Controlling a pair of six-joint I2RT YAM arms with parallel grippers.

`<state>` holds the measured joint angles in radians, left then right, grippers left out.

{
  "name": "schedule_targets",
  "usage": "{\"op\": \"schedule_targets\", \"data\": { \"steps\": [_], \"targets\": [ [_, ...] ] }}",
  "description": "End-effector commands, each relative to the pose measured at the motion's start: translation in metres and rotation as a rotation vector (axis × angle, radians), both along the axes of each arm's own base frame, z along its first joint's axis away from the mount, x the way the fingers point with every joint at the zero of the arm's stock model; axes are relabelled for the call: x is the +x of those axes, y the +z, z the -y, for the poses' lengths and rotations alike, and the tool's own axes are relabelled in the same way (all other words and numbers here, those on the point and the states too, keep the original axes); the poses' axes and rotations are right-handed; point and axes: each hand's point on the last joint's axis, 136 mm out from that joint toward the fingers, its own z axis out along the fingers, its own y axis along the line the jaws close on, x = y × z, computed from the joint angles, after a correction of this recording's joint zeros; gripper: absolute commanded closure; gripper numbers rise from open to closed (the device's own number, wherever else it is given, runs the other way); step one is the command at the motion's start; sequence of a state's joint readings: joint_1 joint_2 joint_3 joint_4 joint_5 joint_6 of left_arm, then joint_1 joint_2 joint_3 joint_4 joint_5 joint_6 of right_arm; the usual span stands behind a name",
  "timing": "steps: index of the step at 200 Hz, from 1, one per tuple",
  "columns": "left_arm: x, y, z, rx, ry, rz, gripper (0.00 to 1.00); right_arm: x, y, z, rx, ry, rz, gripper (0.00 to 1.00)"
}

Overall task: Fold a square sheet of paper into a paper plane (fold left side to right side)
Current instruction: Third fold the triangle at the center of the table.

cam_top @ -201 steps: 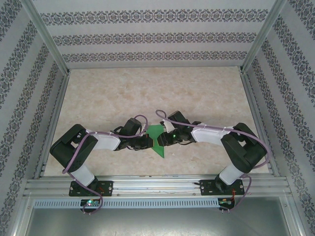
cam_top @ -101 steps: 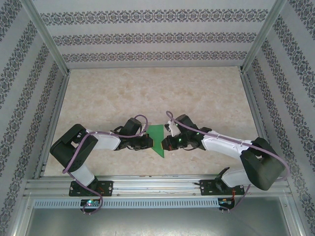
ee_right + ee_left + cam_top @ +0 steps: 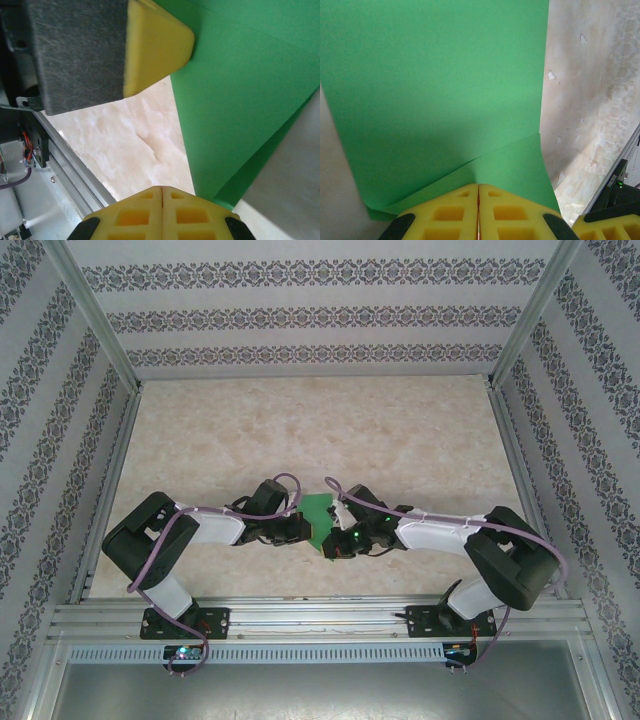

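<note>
From the overhead camera I see the left claw (image 3: pixel 304 530) and the right claw (image 3: pixel 334 544) brought nose to nose low over the table (image 3: pixel 300 430), with the square sheet of paper (image 3: pixel 318 512) lying between their tips; from up here its outline is not square, being wider on the side away from the arm bases and narrowing to a point on the near side. On the left wrist camera my left claw has its yellow pads (image 3: pixel 445 215) pressed flat together, with no gap along the seam; the green sheet spreads out straight ahead of the tips and off to both sides; a second, lighter layer of it folds across just ahead of the tips, its edge slanting upward toward the right of that view; the tips sit against this layer, though I cannot tell whether any paper is nipped between them. On the right wrist camera the right claw's pads (image 3: pixel 135 215) are likewise squeezed tight against each other; the sheet lies ahead and to the right of them, its edge running down to the right-hand pad, with a darker under-layer showing along that edge; I cannot tell if it is caught there. Ahead and to the left of those tips, one left-claw finger rests its yellow pad on the sheet's edge; an aluminium rail (image 3: pixel 65 170) runs off to the left.
</note>
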<state>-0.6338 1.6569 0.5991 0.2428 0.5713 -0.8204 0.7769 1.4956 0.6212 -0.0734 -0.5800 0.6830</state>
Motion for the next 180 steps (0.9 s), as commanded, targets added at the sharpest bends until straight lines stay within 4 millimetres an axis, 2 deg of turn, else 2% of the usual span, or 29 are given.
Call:
{"op": "schedule_targets", "data": {
  "steps": [1, 80, 180],
  "targets": [
    [-0.015, -0.034, -0.017, 0.117, 0.026, -0.093, 0.90, -0.002, -0.011, 0.004, -0.032, -0.014, -0.016, 1.00],
    [-0.015, -0.035, -0.017, 0.116, 0.027, -0.094, 0.91, -0.004, -0.027, 0.014, -0.087, -0.037, -0.054, 1.00],
    [-0.015, -0.035, -0.017, 0.119, 0.028, -0.096, 0.91, -0.005, -0.033, 0.021, -0.125, -0.047, -0.056, 1.00]
  ]
}}
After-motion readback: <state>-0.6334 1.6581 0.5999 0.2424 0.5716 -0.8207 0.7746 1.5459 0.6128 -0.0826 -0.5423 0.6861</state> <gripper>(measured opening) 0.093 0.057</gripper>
